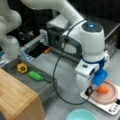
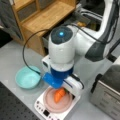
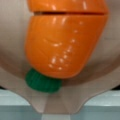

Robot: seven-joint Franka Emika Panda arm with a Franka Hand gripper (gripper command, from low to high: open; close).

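Hovering low over the pink plate [image 2: 50,106], the gripper [image 1: 93,88], its state unclear, faced a carrot [image 3: 63,45] probably light, stiff, slippery, best grasped mid-body, green cap [image 3: 42,82] at six o'clock.

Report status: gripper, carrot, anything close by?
Gripper low over the pink plate, at the carrot. Carrot lying on the plate, which sits on a white scale. Teal bowl beside the scale, apart from it.
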